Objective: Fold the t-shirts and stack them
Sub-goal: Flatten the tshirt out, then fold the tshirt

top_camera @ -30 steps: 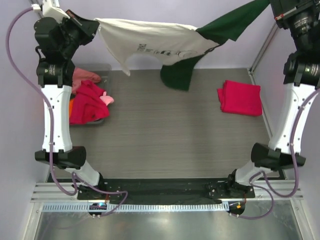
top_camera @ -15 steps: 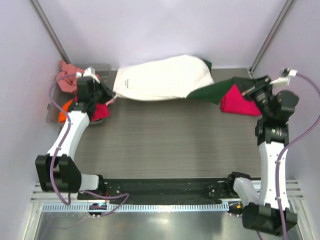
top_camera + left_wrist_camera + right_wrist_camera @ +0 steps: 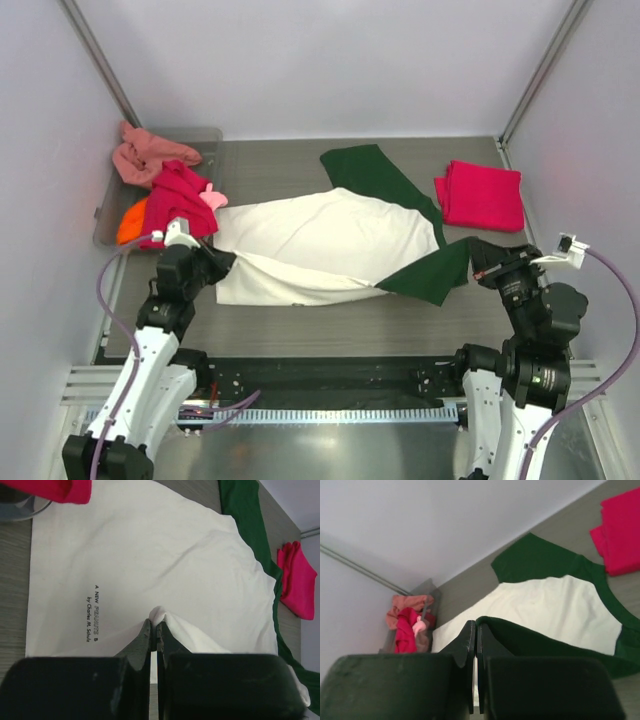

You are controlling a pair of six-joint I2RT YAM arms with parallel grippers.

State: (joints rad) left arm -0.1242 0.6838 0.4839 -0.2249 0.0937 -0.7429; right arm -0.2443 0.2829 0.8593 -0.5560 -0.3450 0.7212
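Beside the grey tray (image 3: 103, 222), on the counter (image 3: 330, 315), the cream-white shirt (image 3: 320, 240) is lying spread but rumpled. Its near edge is doubling over itself, and one dark green sleeve (image 3: 365, 170) is reaching toward the back wall. The left tool (image 3: 154, 626) is pinching together on a small peak of cream cloth at the shirt's tray-side end. The right tool (image 3: 474, 626) is clamping green cloth at the end farthest from the tray. Well apart from the tray, past that end, a crimson-pink shirt (image 3: 482, 195) is sitting folded. A heap of shirts (image 3: 175, 200) is spilling over the tray itself. The cream cloth is looking light and limp, so it is likely to slide easily on the counter yet wrinkle wherever slack gathers. Taking it at corners or seams, with both ends taut, is looking like the safest hold for a clean fold.
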